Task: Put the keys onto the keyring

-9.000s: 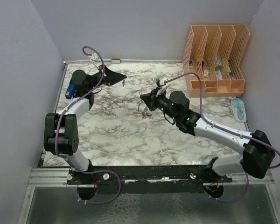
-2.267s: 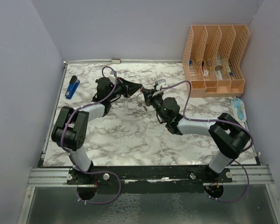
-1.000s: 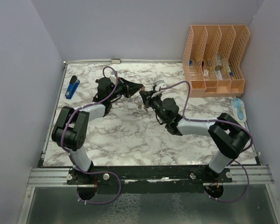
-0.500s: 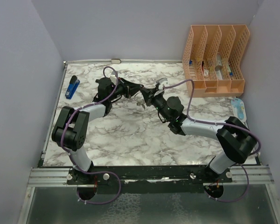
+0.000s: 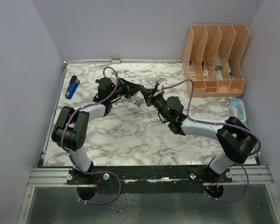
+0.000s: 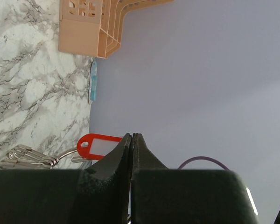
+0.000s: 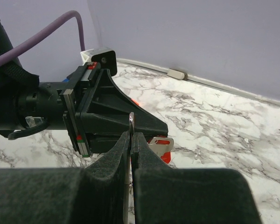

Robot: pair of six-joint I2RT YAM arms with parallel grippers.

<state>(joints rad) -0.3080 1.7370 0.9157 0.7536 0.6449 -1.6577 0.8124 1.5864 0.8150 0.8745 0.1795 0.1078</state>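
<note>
Keyring [image 7: 131, 120] clamped in the right claw [image 7: 131, 135] above the tabletop [image 5: 130, 135]
Left claw [image 6: 131, 136], gripping the red tag [image 6: 100, 144], faces it tip to tip

Orange file rack [image 5: 214, 58] back right, marble table [image 5: 126, 135]; blue object [image 5: 73, 87] left edge; pale-blue item [image 5: 239, 108] beside rack

No legible text anywhere; the red tag [image 6: 99, 145] seems blank.
</note>
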